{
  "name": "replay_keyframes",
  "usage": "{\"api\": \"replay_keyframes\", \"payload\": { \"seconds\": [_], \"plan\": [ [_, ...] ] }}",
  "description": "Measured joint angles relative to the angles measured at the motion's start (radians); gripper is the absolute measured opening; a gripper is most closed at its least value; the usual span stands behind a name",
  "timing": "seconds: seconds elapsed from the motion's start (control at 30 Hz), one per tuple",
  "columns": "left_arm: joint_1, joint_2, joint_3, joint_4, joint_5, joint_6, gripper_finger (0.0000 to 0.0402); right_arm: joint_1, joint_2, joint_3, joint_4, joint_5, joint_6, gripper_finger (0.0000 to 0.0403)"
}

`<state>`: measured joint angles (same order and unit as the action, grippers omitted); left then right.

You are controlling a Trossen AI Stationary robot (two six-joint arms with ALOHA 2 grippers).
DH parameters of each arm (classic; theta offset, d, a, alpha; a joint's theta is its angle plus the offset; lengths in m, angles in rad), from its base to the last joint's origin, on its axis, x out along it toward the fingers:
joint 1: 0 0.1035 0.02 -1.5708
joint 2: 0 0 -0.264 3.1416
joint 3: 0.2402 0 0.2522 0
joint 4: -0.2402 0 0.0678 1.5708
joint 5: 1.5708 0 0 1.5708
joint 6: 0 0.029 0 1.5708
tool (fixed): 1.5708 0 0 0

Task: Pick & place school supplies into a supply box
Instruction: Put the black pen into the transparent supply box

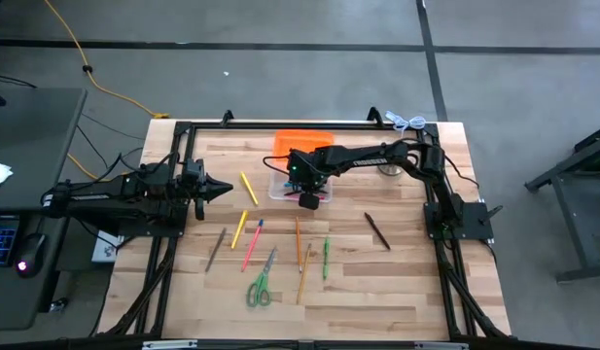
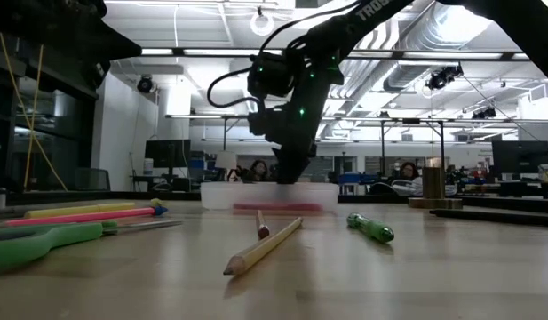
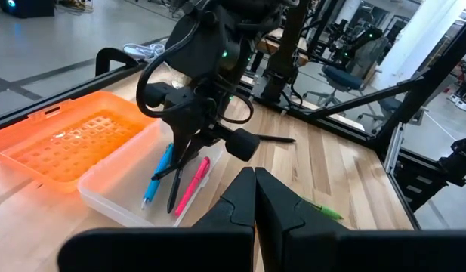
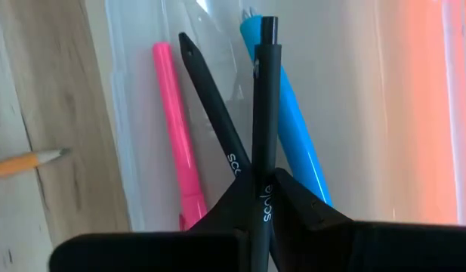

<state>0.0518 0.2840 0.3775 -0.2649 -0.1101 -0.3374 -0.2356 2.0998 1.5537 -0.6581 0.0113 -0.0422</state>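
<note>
The supply box (image 1: 285, 185) is a clear tray with an orange lid (image 1: 304, 142) lying open on its far side. In it lie a pink pen (image 4: 172, 128) and a blue pen (image 4: 293, 143). A second black pen (image 4: 210, 98) slants between them. My right gripper (image 4: 263, 185) hangs over the box, shut on a black pen (image 4: 264, 98). My left gripper (image 3: 254, 174) waits shut above the table's left part, pointing level toward the box. More school supplies lie flat on the wood: a yellow pencil (image 1: 248, 187), a pink pen (image 1: 252, 245), green-handled scissors (image 1: 261, 284), a green pen (image 1: 326, 258) and a dark pen (image 1: 377, 231). My right gripper pinches the black pen's shaft (image 4: 263, 202) between its two fingers. The fingers come steeply from above, and the pen runs along them. It hangs below them, slanting down. Its lower end (image 3: 172, 208) is inside the box between the pink and blue pens.
A silvery object (image 1: 389, 167) stands just right of the box, under my right arm. A yellow marker (image 1: 239, 229), a grey pencil (image 1: 215, 249) and two wooden pencils (image 1: 301, 258) lie in the middle. Black frame rails (image 1: 280, 123) border the table.
</note>
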Motion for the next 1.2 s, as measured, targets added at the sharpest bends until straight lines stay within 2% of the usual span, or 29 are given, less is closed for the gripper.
{"api": "replay_keyframes", "payload": {
  "seconds": [0.33,0.83,1.2],
  "plan": [
    [0.0,0.0,0.0,0.0,0.0,0.0,0.0033,0.0,0.0,0.0,0.012,-0.011,0.0,0.0014],
    [0.0,0.0,0.0,0.0,0.0,0.0,0.0033,0.0,0.0,0.0,0.014,-0.02,0.001,0.0073],
    [0.0,0.0,0.0,0.001,0.0,0.0,0.0033,0.0,0.0,0.067,-0.016,-0.019,-0.001,0.0079]
  ]
}}
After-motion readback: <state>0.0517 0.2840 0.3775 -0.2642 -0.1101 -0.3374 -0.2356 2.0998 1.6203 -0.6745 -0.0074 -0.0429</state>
